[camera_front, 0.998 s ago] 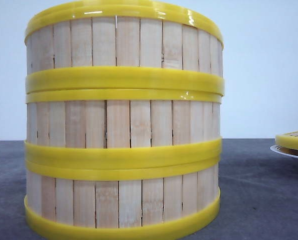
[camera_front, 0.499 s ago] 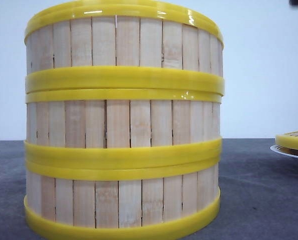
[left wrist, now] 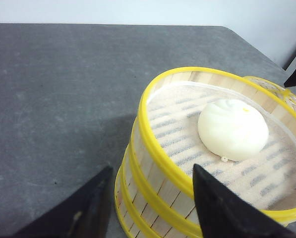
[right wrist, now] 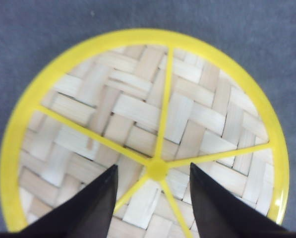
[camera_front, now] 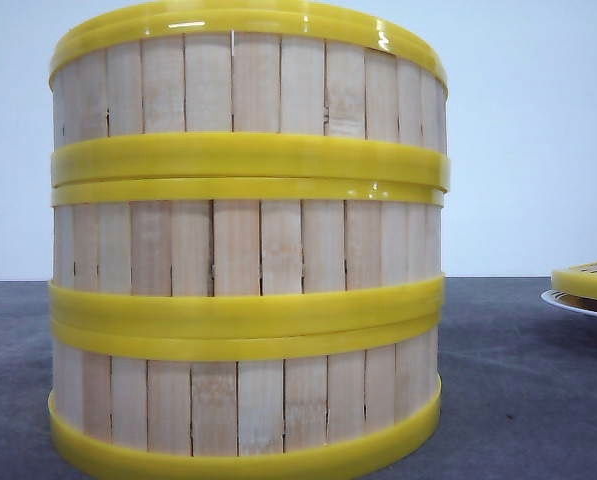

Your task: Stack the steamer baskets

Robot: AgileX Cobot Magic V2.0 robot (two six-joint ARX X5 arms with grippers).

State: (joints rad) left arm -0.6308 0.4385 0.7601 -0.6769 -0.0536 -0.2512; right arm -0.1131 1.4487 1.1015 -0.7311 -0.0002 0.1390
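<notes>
— What's nearest to you right now?

— My left pincer (left wrist: 150, 208), its fingers spread wide and holding nothing, one on either side of the yellow rim of the top steamer basket (left wrist: 157, 148). It hangs just above the steamer baskets (camera_front: 246, 250), three of them stacked one on another on the grey bench (left wrist: 53, 99), close in front of the forward camera.

— Anything inside the top one?

— A white steamed bun (left wrist: 233, 129) sits on a pale cloth liner (left wrist: 187, 134) over the slatted floor, towards the far side of the basket.

— And your other arm?

— My right pincer (right wrist: 152, 198) is also spread and empty, hovering over the woven lid (right wrist: 138, 114) with its fingers astride the yellow hub where the spokes meet. I cannot tell whether the tips touch the weave.

— Where is that lid?

— Off to the right, well apart from the stack, resting on a white plate (camera_front: 576, 303) further back on the bench.
</notes>
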